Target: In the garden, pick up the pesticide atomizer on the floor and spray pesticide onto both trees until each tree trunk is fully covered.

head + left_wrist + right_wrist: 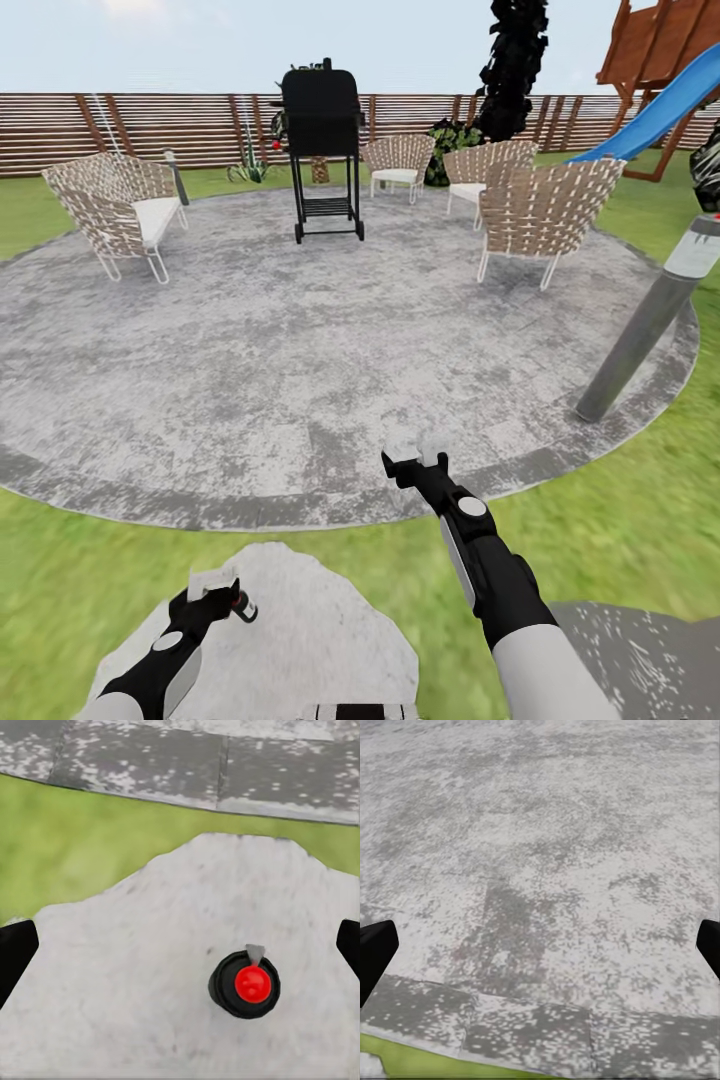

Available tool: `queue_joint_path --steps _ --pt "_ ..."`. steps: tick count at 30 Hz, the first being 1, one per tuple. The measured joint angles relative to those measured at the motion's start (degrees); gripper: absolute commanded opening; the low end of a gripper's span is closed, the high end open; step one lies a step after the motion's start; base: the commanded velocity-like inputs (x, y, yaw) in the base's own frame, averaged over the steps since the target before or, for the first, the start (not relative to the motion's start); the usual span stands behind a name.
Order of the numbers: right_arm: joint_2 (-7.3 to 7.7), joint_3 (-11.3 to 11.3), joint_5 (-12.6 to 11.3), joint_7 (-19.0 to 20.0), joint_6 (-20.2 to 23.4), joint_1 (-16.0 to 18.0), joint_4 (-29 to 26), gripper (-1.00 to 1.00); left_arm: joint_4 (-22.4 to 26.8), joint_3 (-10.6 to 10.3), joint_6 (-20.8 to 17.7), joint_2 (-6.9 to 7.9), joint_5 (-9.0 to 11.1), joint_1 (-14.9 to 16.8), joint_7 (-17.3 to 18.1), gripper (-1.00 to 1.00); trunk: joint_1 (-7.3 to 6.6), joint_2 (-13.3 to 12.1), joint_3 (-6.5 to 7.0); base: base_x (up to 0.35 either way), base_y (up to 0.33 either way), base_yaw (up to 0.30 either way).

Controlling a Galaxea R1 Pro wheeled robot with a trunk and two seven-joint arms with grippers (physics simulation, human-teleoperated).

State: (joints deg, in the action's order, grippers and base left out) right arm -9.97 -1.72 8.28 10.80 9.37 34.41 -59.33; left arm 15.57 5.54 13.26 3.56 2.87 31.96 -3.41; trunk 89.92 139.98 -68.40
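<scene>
grey paved circle beyond the grass, ringed by wicker chairs and a black grill. right arm reaches forward, its gripper over the paving edge, fingers apart and empty. left arm held low, its gripper over a pale stepping stone, fingers apart. pesticide atomizer stands upright on that stone just beside the left gripper, seen end-on from above, red cap up, small nozzle pointing toward the paving.
</scene>
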Motion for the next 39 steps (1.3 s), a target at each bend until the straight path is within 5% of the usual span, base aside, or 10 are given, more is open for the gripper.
queue_joint_path --steps 13,39 --pt "0.0 0.1 0.0 0.0 -0.1 0.0 0.0 1.0 -0.1 0.0 0.0 -0.04 0.0 0.0 0.0 1.0 1.9 3.3 -3.74 0.0 0.0 -0.007" --pt "0.0 0.0 0.0 0.0 -0.1 -0.1 0.1 1.0 0.1 -0.1 0.2 -0.38 0.0 0.0 0.3 1.0 1.9 3.3 -4.3 0.04 -0.049 -0.016"
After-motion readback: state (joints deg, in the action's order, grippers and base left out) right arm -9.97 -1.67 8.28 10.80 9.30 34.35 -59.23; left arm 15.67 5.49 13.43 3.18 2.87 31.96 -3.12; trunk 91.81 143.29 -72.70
